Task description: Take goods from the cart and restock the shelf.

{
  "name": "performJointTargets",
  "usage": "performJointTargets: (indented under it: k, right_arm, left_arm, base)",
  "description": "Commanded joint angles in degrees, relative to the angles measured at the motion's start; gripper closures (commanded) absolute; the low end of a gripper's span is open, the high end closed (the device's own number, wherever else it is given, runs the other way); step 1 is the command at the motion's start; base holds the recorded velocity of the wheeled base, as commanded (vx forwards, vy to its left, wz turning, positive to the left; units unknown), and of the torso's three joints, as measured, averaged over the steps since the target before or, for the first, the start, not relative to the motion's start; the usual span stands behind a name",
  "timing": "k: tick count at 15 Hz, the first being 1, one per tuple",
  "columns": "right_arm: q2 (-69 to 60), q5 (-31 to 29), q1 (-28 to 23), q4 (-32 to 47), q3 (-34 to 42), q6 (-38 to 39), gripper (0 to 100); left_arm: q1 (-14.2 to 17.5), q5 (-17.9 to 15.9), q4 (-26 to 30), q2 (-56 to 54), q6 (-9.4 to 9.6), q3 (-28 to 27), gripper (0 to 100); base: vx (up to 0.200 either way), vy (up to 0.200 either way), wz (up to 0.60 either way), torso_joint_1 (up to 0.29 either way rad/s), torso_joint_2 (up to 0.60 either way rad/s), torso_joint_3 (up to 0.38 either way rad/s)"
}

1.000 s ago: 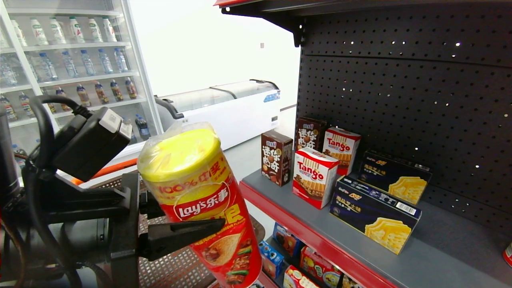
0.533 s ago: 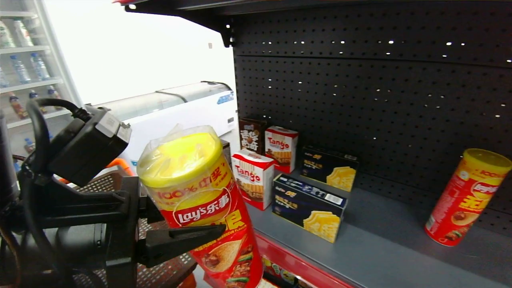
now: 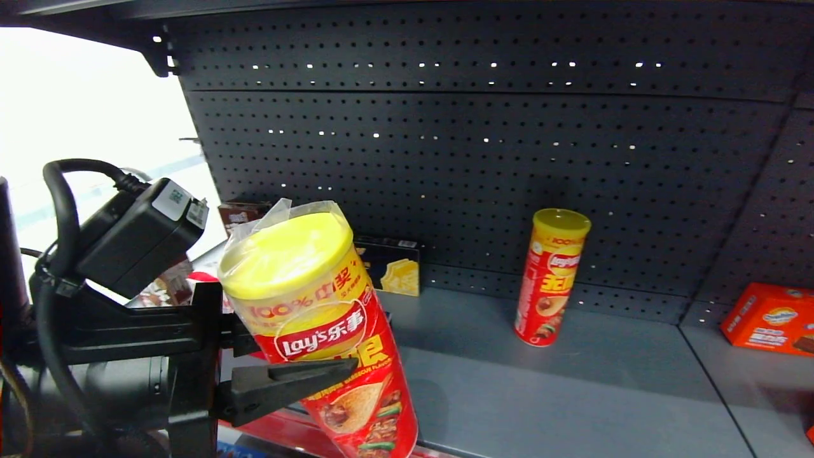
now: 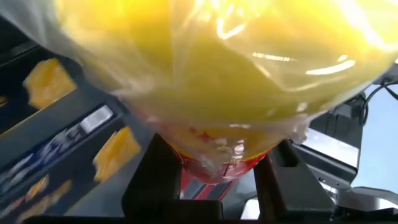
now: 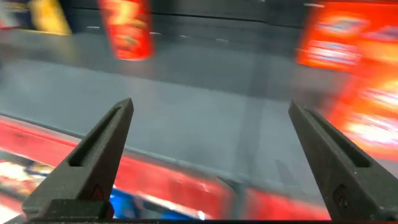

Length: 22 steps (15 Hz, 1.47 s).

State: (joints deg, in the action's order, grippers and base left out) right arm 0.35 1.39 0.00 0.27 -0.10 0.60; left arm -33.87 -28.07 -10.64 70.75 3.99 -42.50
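- Head view showed the left pincer (image 3: 299, 353) clamping a chip can (image 3: 318, 299) mid-body, tilted, base free, likely for standing on the shelf (image 3: 572, 394).
- Right pincer (image 5: 210, 107) hung wide, empty.

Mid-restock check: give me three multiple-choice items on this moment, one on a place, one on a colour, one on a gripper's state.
1. Where is the shelf chips can?
A) upright on the shelf, near the pegboard
B) lying on its side at the front edge
C) in the cart

2. What colour is the held chips can's lid?
A) red
B) yellow
C) blue

3. What state is the right gripper in?
A) shut on a box
B) open, holding nothing
C) shut on a can

Key: 1 A, it stands on the grey shelf close to the back panel. 2 B, yellow shows under clear wrap, in the left gripper. 3 B, its fingers are spread with only shelf between them.
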Motion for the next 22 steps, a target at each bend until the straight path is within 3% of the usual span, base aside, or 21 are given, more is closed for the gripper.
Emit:
performJointTargets:
  k: [1, 6, 9, 22]
  right_arm:
    - [0.09, 0.02, 0.0, 0.0, 0.01, 0.02, 0]
    - [0.09, 0.02, 0.0, 0.0, 0.01, 0.02, 0]
    - [0.09, 0.02, 0.0, 0.0, 0.01, 0.02, 0]
    - [0.09, 0.19, 0.0, 0.0, 0.01, 0.02, 0]
  left_arm:
    - [0.12, 0.04, -0.08, 0.09, -0.03, 0.05, 100]
    - [0.2, 0.04, -0.08, 0.09, -0.03, 0.4, 100]
    - [0.2, 0.04, -0.08, 0.09, -0.03, 1.01, 100]
    - [0.47, 0.04, -0.08, 0.09, -0.03, 1.36, 100]
  base:
    - [0.0, 0.0, 0.0, 0.0, 0.0, 0.0]
    - [0.0, 0.0, 0.0, 0.0, 0.0, 0.0]
    - [0.0, 0.0, -0.6, -0.001, 0.01, 0.004]
    - [0.0, 0.0, -0.05, 0.001, 0.0, 0.001]
